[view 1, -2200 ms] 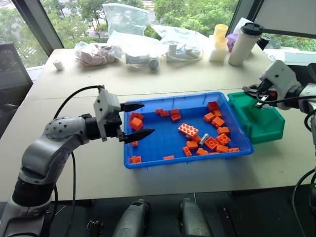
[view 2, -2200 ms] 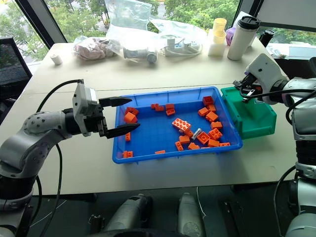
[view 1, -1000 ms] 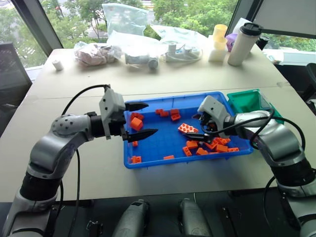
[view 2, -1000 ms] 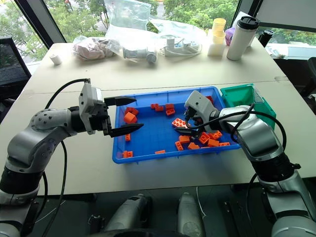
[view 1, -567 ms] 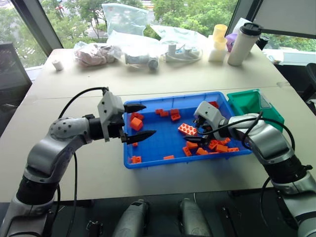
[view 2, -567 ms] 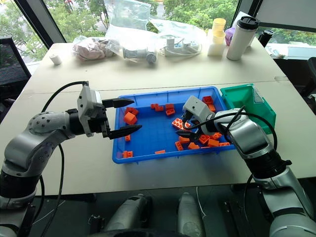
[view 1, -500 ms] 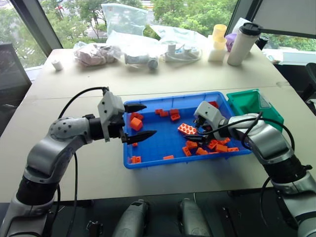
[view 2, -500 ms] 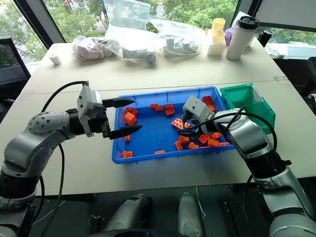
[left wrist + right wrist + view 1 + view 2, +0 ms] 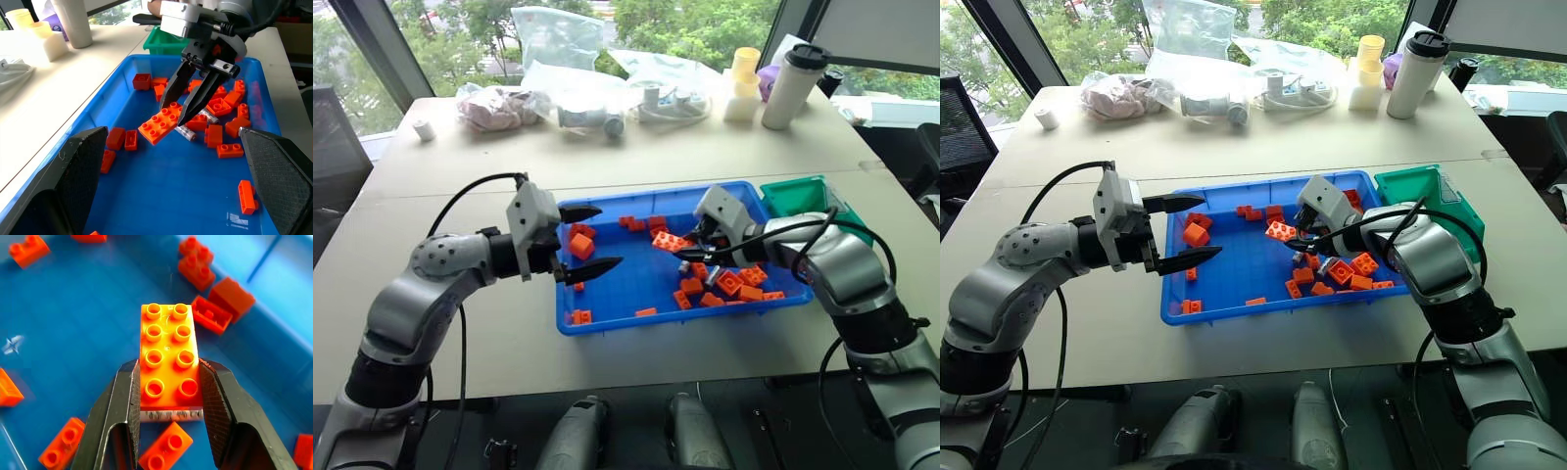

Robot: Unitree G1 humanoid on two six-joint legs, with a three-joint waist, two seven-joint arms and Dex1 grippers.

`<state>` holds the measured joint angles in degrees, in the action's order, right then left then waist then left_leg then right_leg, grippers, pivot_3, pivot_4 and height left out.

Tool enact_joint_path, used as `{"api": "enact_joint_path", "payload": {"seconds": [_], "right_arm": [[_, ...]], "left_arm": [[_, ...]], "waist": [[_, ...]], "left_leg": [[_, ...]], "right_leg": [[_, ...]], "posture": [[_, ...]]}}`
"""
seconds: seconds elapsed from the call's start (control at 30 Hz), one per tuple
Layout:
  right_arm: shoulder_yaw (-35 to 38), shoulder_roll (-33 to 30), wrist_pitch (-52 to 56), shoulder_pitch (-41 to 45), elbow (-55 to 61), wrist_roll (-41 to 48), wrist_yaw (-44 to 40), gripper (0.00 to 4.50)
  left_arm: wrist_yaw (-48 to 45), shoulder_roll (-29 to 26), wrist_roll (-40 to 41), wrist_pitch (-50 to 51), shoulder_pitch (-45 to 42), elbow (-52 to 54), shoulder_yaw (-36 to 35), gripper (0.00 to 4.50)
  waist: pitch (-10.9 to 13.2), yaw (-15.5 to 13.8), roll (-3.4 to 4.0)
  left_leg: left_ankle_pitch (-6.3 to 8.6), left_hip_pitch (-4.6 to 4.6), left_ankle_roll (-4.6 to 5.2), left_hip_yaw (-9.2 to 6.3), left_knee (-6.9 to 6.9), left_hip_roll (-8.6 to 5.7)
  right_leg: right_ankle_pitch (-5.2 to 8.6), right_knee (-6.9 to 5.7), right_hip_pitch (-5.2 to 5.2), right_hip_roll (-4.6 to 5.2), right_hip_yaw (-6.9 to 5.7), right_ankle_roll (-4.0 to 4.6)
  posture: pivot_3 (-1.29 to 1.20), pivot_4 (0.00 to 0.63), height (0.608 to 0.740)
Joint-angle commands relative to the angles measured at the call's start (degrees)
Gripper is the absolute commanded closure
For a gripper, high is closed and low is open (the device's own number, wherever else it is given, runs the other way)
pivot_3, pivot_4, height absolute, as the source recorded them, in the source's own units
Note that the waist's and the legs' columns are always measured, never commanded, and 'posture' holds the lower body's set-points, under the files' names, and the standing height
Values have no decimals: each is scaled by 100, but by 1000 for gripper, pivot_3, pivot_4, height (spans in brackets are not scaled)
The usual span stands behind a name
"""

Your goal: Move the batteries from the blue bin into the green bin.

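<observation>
We see right end effector clamped on big orange brick, not on battery, which lies in blue bin centre-right of frame. Risk: brick goes into green bin at right. Left end effector apart, idle.

From my right wrist the orange brick covers most of a battery beneath it; I see just a silver sliver. The green bin sits partly behind the right arm, its inside hidden. The bench runs off frame.
</observation>
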<state>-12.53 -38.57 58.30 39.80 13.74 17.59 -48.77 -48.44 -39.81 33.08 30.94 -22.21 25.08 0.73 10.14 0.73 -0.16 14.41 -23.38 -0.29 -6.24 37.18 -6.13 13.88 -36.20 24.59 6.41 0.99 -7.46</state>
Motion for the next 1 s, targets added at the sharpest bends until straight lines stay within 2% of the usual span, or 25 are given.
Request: {"api": "enact_joint_path", "payload": {"seconds": [0.03, 0.2, 0.27, 0.3, 0.43, 0.73, 1.0], "right_arm": [[-194, 376, -34, 93, 363, 112, 121, 3357], [-807, 813, -282, 140, 100, -146, 290, 3357], [-966, 882, -429, 188, -41, -225, 262, 2219], [-1000, 882, -471, 211, -81, -239, 237, 1963], [-953, 691, -604, 331, -165, -347, 153, 67], [-708, -437, -603, 228, -250, -608, -149, 67], [-568, -469, -140, -94, -232, -585, 44, 67]], "left_arm": [[11, 15, -32, -114, -40, 115, -126, 0], [45, 40, -40, -119, -54, 131, -129, 0], [53, 42, -36, -118, -48, 139, -155, 0], [54, 39, -35, -119, -47, 137, -165, 0], [66, 30, -52, -137, -12, 122, -192, 0], [89, 61, -101, -207, 11, 59, -162, 0], [32, 100, -160, -271, 23, 17, -137, 0]], "waist": [[-1, -5, -1], [-1, -11, -1], [-1, -17, -2], [-1, -17, -2], [-1, -4, -2], [-1, -15, -2], [-1, -8, -2]], "left_leg": [[0, 0, 0, -1, 0, 0], [0, 0, -1, 0, 1, -2], [-1, -1, -1, -1, 3, -4], [-1, -1, -1, -1, 4, -4], [0, -1, -1, -1, 2, -4], [0, -1, 0, 0, 3, -5], [0, 0, 0, 1, -1, -1]], "right_leg": [[0, 0, 0, -1, -1, 0], [0, -1, 1, 1, 0, 0], [0, -1, -1, 2, -1, 0], [0, -1, -2, 2, -1, 0], [0, -2, 1, 0, -1, 0], [0, -1, -1, 1, -1, 0], [0, -1, 1, 1, 0, 0]], "posture": [[0, 150, 740], [0, 150, 740], [0, 150, 740], [0, 150, 740], [0, 150, 740], [0, 150, 740], [0, 150, 740]]}}
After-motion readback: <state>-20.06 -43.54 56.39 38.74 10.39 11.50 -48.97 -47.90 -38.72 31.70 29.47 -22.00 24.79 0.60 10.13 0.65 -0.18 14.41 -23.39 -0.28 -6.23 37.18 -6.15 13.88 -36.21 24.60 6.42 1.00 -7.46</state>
